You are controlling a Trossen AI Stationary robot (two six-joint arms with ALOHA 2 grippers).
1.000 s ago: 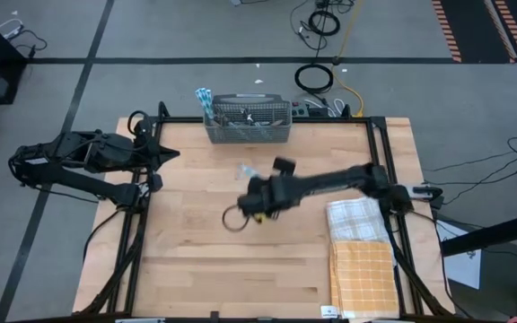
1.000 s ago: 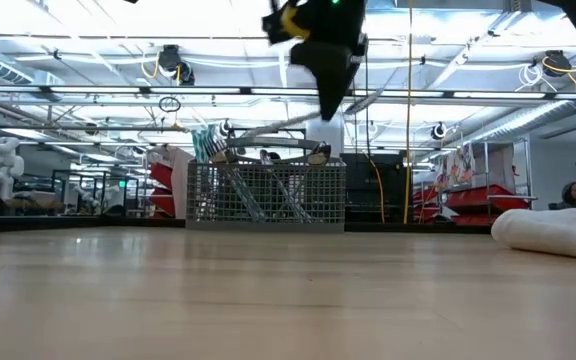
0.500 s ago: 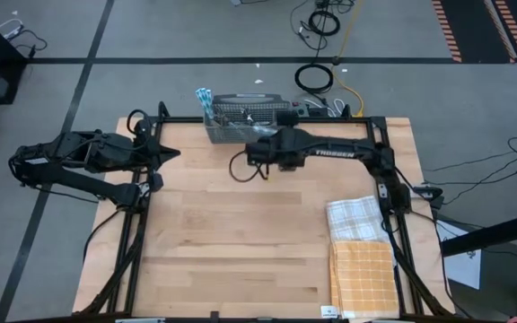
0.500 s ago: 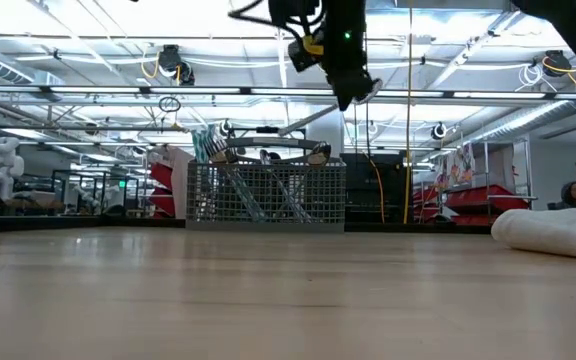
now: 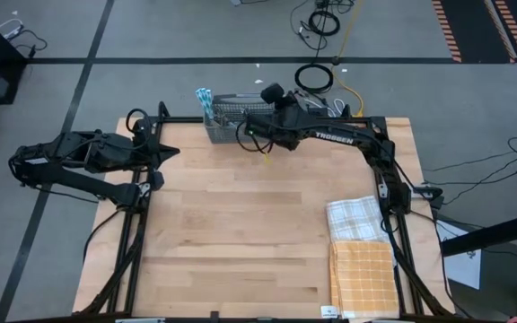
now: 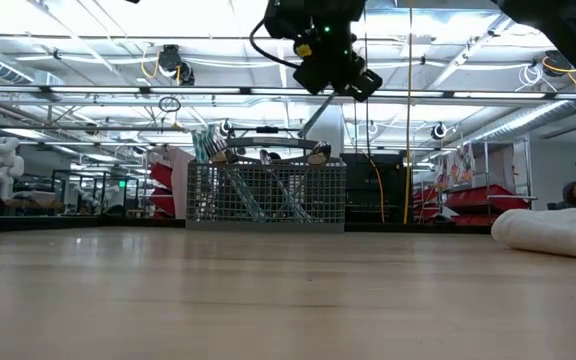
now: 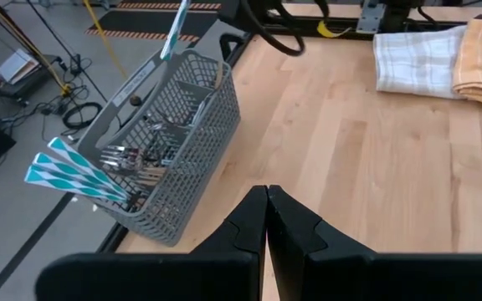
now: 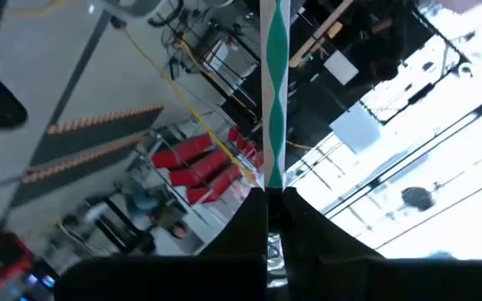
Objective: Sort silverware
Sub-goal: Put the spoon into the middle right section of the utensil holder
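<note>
Above the basket (image 5: 248,121), the right gripper (image 5: 265,133) clamps a blue-handled utensil (image 8: 272,92); it should lower vertically into the matching compartment.

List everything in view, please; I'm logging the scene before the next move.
Grey mesh rectangular basket: one, grey, far edge of the table, left of centre.
Silverware with light blue patterned handles: several pieces, silver and blue, standing in the basket.
White checked cloth: one, near the table's right edge.
Orange checked cloth: one, nearer corner, beside the white one.
Wooden table: one, light wood.
Piece with a striped blue handle: one, gripped.
Left gripper: shut, at the table's left edge.
Right gripper: shut on that piece, above the basket.
</note>
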